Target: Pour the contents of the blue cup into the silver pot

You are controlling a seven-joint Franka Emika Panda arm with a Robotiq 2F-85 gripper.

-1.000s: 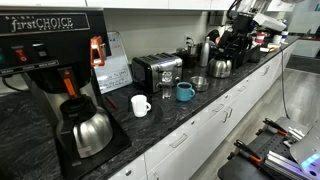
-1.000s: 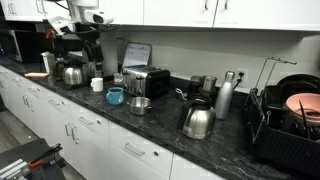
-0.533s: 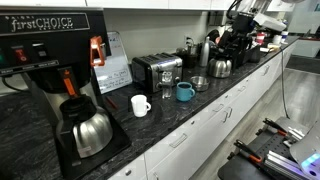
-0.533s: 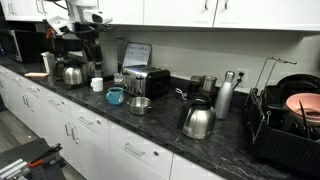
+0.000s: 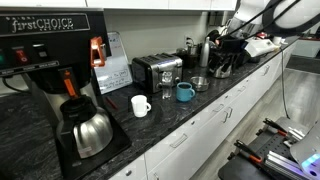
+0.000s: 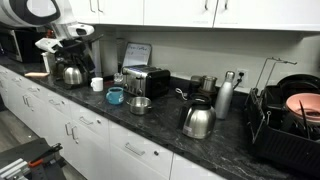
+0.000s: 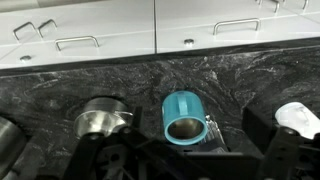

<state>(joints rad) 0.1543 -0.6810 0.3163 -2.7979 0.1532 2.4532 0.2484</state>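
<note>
While blue cup (image 7: pixel 185 118) stands between silver pot (image 7: pixel 100 118) and white mug (image 7: pixel 298 118), gaps both sides | gripper (image 7: pixel 195 158) fingers apparently wide

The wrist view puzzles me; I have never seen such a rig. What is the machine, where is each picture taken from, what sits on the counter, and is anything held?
The machine is a robot arm steered by a person. Two cameras stand in the room; a third rides on its wrist and looks down past the claw, which is open and holds nothing. On the dark counter stand the blue cup, the silver pot beside it, a white mug, and in both exterior views a toaster.
</note>
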